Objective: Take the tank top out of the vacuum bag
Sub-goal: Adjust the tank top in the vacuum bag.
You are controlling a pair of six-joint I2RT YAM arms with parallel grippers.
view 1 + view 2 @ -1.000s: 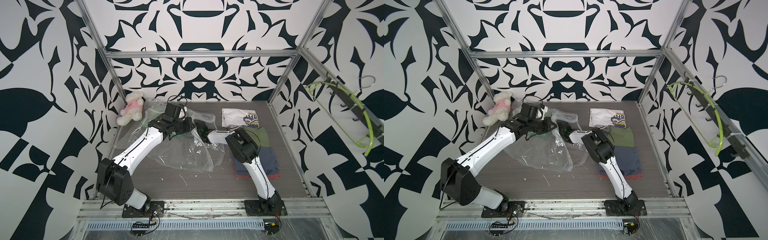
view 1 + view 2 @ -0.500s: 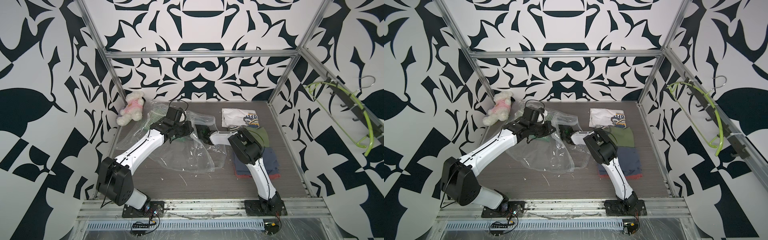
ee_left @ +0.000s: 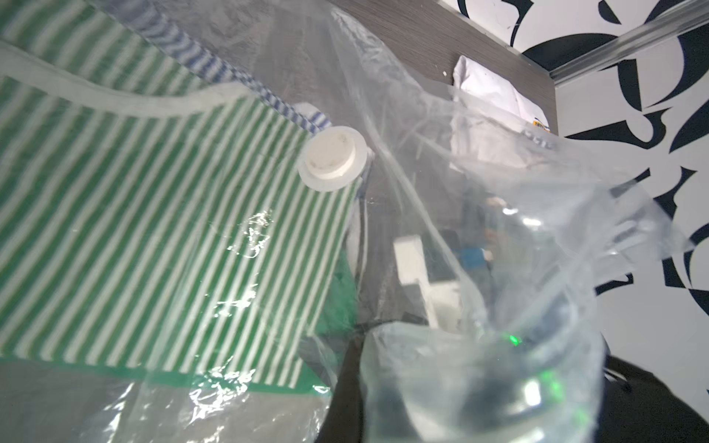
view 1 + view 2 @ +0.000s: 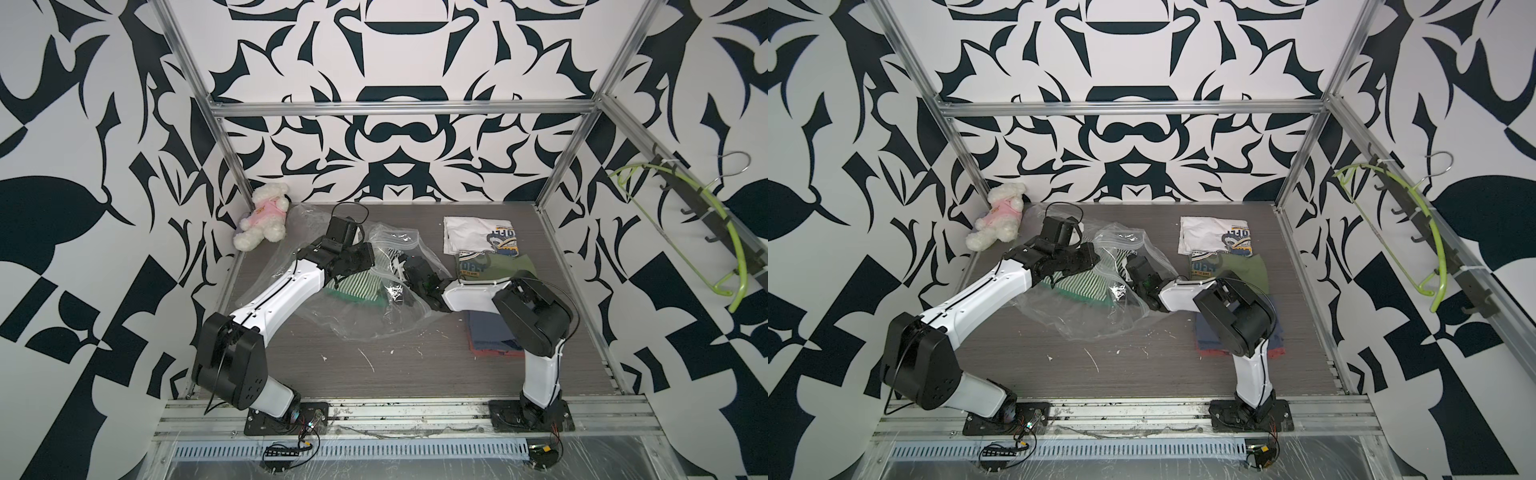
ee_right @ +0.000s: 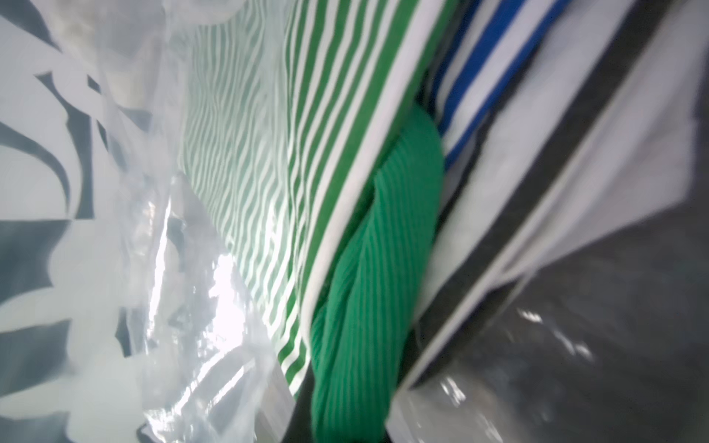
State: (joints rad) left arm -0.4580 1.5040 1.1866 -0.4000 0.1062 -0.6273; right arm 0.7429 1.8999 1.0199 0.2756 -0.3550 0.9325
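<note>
In both top views the crinkly clear plastic vacuum bag [image 4: 365, 326] lies mid-table with the green-and-white striped tank top [image 4: 357, 287] inside, and the left gripper [image 4: 368, 259] is pinched shut on its raised film. The right gripper [image 4: 409, 268] is closed inside the bag's mouth, on what I cannot tell. Only the right wrist view shows solid green ribbed fabric [image 5: 380, 261] beside the stripes, and only the left wrist view shows the round white valve [image 3: 332, 159].

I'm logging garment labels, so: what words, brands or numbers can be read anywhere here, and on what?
Nothing reads clearly.
white T-shirt: lettering around a blue and yellow graphic, too small to read.
olive T-shirt: pale printed lettering, too blurred.
plush toy, pink shirt: yellow mark, too small.
vacuum bag: faint print in the left wrist view, blurred.
</note>
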